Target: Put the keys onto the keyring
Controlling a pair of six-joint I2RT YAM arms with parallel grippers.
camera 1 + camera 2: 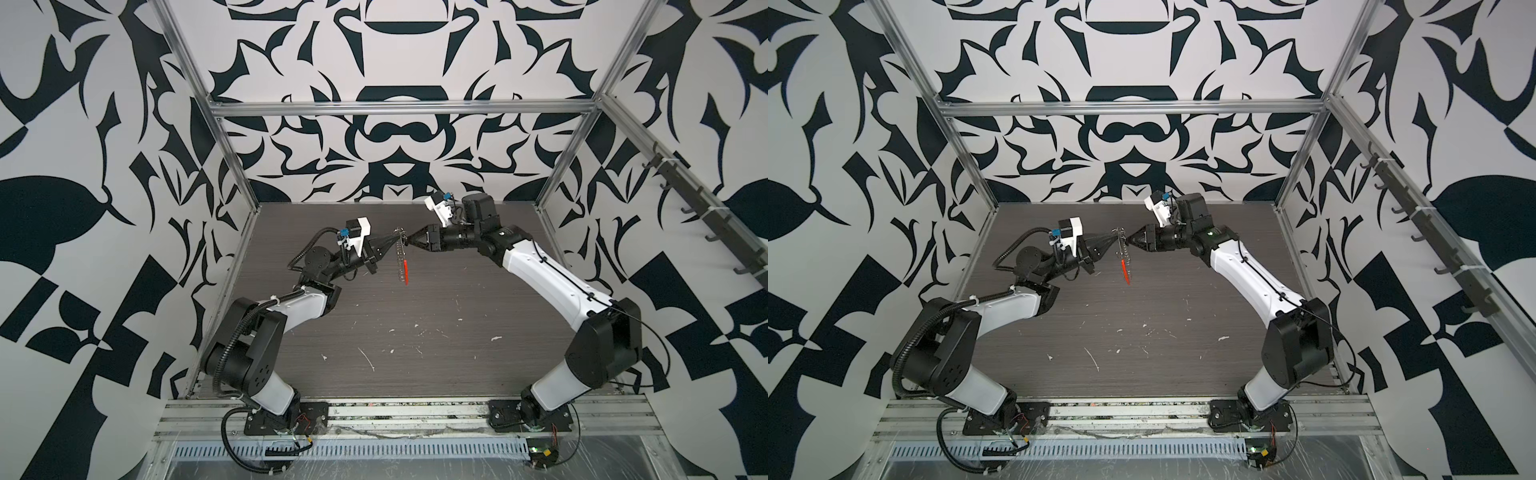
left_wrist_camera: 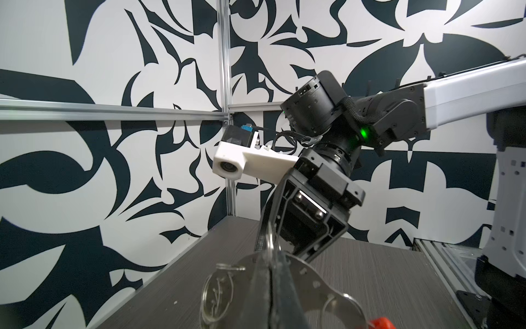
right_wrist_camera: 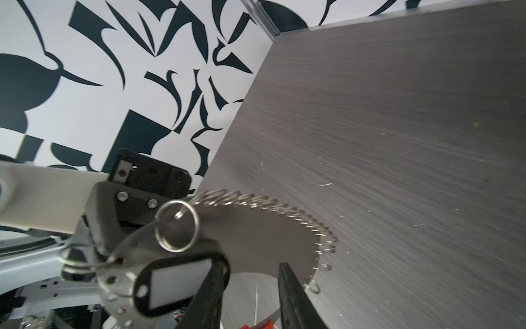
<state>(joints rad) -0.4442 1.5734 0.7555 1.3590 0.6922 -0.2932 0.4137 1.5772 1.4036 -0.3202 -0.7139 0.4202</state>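
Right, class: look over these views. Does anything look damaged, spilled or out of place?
The dark wood-grain tabletop is scattered with white scuffs and flecks toward its front, like wear, not a spill. Otherwise nothing stands out: the large silver-grey oval keyring with an orange-red segment hangs above the table from the left end effector.

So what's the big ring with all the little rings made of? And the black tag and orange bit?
The keyring looks like metal: flat, dull silver-grey, with punched holes. Its little split rings are shiny wire, probably steel. The black tag looks like smooth glossy plastic with a pale label window. The orange bit seems plastic, bright and even-coloured, though it is blurred.
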